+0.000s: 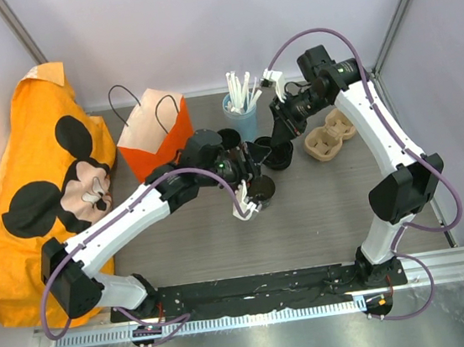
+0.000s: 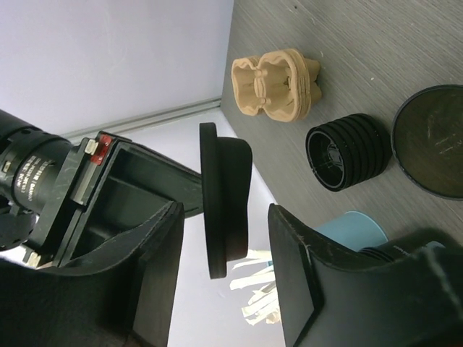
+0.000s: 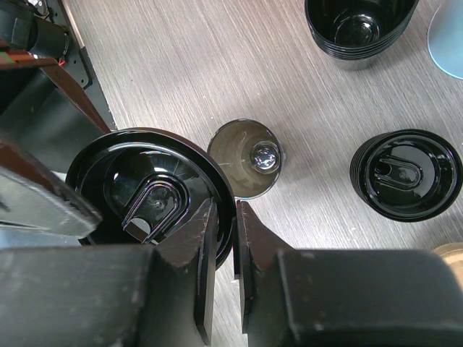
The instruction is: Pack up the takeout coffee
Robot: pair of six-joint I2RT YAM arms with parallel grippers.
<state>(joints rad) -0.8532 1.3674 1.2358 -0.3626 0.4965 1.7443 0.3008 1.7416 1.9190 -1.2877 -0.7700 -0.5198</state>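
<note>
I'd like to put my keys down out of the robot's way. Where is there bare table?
Bare table lies in front, between the left arm and right arm, from the rail up to the cup. Crowded: the middle and back, among bag, straw cup, tray and lids.

Grey wood-grain tbl (image 1: 330, 212) carried an orange paper bag (image 1: 155, 136), upright at rear L. Blue cup (image 1: 243, 125) w/ white sticks stood rear ctr, cardboard cup carrier (image 1: 329, 138) to its R. Nearer: stack of black cups (image 3: 358, 29), stack of black lids (image 3: 405, 173), one open cup (image 3: 246, 159) upright. Mickey cloth (image 1: 47, 188) lay along L side.
</note>
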